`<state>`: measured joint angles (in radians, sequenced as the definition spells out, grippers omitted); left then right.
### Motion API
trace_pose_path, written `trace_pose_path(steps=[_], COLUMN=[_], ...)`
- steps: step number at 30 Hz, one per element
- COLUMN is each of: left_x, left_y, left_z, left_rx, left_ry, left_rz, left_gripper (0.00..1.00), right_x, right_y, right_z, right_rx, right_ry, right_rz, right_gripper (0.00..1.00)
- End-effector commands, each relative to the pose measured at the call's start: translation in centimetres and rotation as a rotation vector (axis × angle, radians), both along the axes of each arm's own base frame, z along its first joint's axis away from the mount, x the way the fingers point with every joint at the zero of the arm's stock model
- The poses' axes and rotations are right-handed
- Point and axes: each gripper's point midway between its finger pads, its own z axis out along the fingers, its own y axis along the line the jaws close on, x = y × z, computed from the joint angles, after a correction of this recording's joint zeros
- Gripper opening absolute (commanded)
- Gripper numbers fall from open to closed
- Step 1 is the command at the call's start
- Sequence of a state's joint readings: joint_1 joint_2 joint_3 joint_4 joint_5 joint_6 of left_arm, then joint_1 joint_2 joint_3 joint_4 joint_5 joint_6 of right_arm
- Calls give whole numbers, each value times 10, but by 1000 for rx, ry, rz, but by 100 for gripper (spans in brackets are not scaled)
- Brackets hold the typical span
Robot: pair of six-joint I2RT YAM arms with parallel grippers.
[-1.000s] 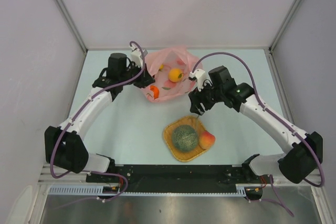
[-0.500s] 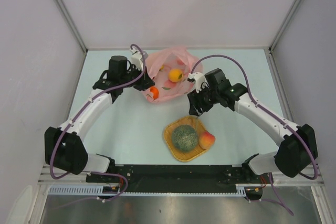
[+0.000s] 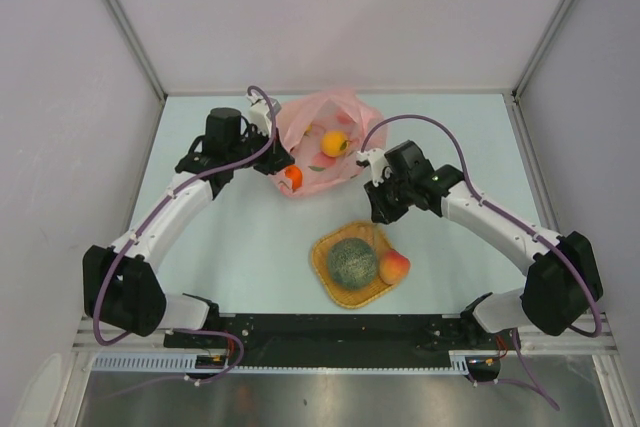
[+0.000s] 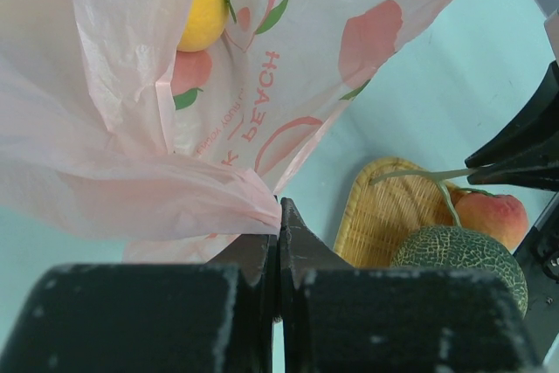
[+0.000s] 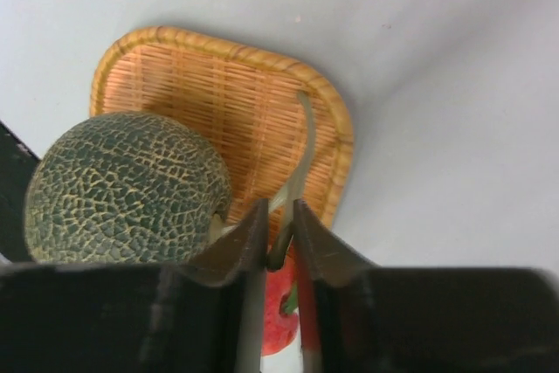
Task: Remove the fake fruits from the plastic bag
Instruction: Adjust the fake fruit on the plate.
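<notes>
The pink plastic bag (image 3: 318, 137) lies at the back centre, holding a yellow fruit (image 3: 334, 143) and an orange (image 3: 293, 178) near its front edge. My left gripper (image 3: 277, 162) is shut on a fold of the bag (image 4: 175, 189), its fingertips (image 4: 279, 209) pinched together. The green netted melon (image 3: 352, 263) and a peach (image 3: 395, 267) rest on the woven mat (image 3: 322, 251). My right gripper (image 3: 377, 213) hangs just above the mat's far edge. In the right wrist view its jaws (image 5: 279, 216) are nearly together around the melon's thin green stem (image 5: 301, 146).
Grey walls close in the pale green table (image 3: 240, 247) on three sides. The black rail with both arm bases (image 3: 320, 332) runs along the near edge. The mat (image 5: 218, 85) sits in front of the bag, between the two arms.
The right jaws have narrowed from wide open to a slim gap. The right arm has lowered a little toward the mat. The left gripper stays shut on the bag.
</notes>
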<state>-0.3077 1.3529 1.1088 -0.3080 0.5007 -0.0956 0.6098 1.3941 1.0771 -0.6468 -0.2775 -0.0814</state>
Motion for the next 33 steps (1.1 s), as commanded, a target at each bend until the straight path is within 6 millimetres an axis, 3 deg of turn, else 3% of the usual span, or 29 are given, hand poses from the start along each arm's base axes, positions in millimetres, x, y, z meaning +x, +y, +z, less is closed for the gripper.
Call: trace_pose_path(steps=[1,2,8,15,20,33], left_x=[0,0,1,2,0,-2], left_y=[-4,-4,-5,-6,-8,-9], left_z=[15,14,12,12,10,10], left_rx=[-18,-17,-19,-24,-26,-28], left_ry=[-60,-57,-54,-50,-46,-51], left_rz=[-25,-25,-25,-26,-29,-36], left_gripper=[0,0,0,0,0,0], right_x=[10,12,25,48,51,65], right_y=[-1,-1,-3,-24,-24,-47], right_z=[6,7,16,17,20,19], right_rx=[-6,-3,17,12,26,-35], right_ry=[-56,-60,-110,-135,-146,-189], right_rz=[-27,-34,-74,-164,-171,-251], right_gripper=[7,0,0,0,0,2])
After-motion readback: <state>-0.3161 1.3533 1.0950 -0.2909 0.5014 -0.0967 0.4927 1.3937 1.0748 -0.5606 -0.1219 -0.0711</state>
